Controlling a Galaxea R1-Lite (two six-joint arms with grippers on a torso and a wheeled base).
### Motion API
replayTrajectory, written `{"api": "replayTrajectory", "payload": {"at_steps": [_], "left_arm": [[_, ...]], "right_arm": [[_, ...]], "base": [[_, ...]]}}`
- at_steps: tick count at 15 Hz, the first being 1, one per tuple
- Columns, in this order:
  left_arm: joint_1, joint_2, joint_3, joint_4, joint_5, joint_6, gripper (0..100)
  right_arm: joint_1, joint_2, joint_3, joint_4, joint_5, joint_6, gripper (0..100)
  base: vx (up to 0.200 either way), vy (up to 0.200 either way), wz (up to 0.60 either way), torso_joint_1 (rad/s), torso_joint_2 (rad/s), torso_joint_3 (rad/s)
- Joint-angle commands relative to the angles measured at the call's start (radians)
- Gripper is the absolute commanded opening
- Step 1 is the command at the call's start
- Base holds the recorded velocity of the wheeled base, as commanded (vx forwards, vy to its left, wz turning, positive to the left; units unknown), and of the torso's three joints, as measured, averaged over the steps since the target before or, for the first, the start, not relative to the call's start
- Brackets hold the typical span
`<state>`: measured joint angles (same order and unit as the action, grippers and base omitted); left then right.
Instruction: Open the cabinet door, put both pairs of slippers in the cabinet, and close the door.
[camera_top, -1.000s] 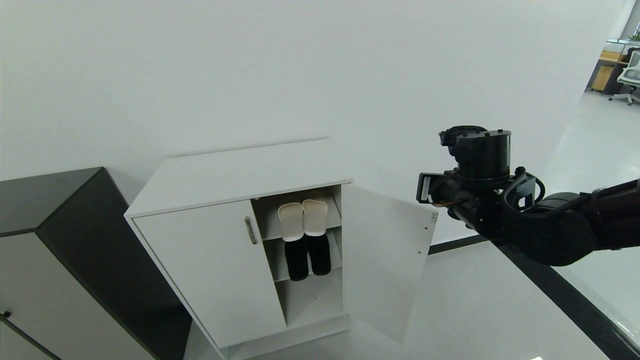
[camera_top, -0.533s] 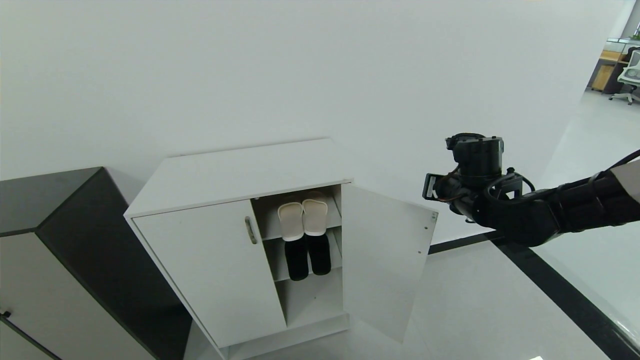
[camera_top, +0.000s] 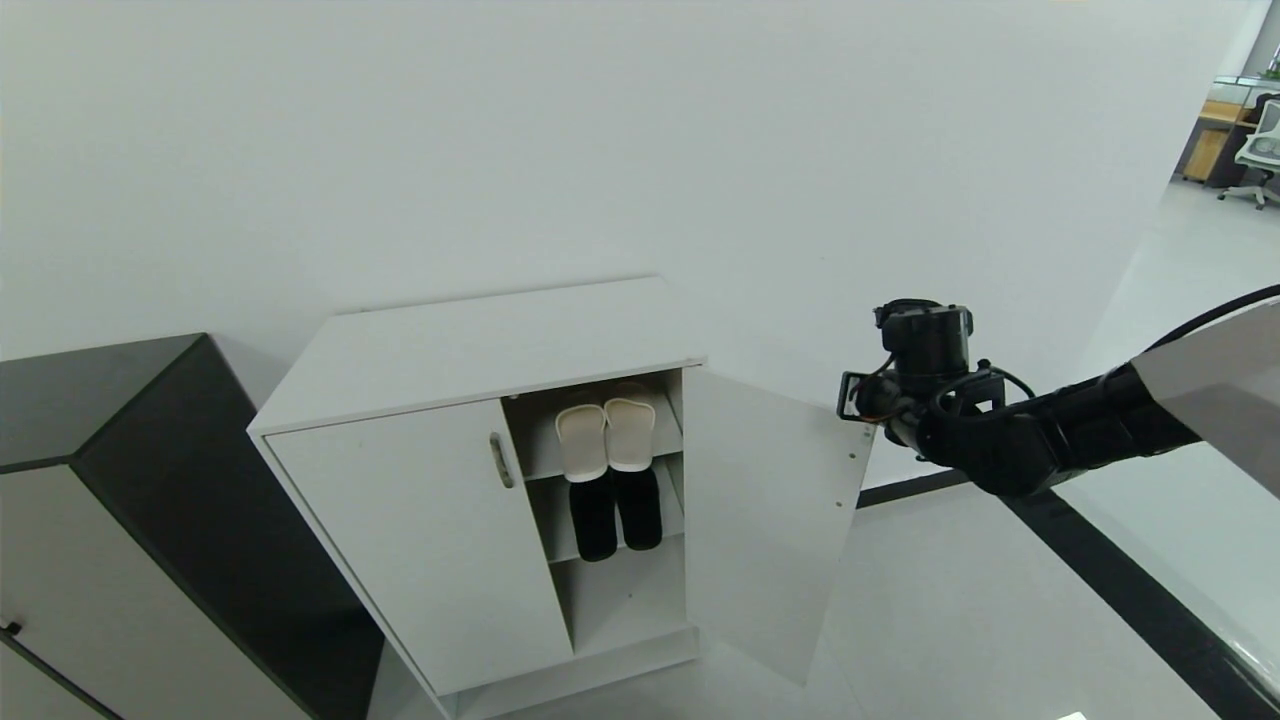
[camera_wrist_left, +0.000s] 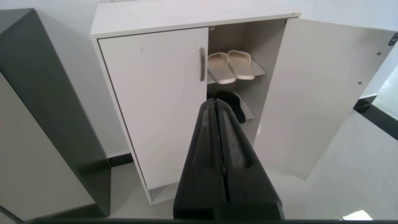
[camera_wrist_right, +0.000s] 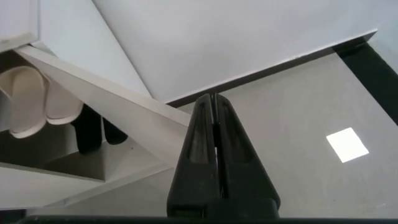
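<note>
White cabinet (camera_top: 470, 350), right door (camera_top: 770, 510) open, holds cream slippers (camera_top: 605, 435) above black slippers (camera_top: 615, 515). The right gripper (camera_wrist_right: 213, 99), closed and empty, hangs by the door's outer edge. The left gripper (camera_wrist_left: 214, 102) is closed too.

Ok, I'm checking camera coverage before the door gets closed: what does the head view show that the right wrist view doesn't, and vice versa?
Head view: the metal handle on the white cabinet's closed left door, and the dark grey cabinet beside it. Right wrist view: the black right gripper, fingers shut, near the open right door. Both: that door, the cream slippers on the upper shelf, the black slippers below, and the black floor strip.
</note>
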<state>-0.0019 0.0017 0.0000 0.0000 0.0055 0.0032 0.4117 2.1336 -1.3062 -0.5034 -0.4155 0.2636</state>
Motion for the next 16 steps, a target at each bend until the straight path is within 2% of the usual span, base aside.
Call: {"api": "replayTrajectory", "payload": {"at_steps": [1, 16], "left_arm": [[0.0, 0.0, 0.0, 0.0, 0.001, 0.0, 0], [-0.001, 0.0, 0.0, 0.0, 0.001, 0.0, 0]], "right_arm": [[-0.005, 0.038, -0.007, -0.001, 0.0, 0.0, 0], [-0.01, 0.08, -0.01, 0.003, -0.002, -0.006, 0]], "base": [[0.0, 0.0, 0.0, 0.0, 0.0, 0.0], [0.0, 0.0, 0.0, 0.0, 0.0, 0.0]]}}
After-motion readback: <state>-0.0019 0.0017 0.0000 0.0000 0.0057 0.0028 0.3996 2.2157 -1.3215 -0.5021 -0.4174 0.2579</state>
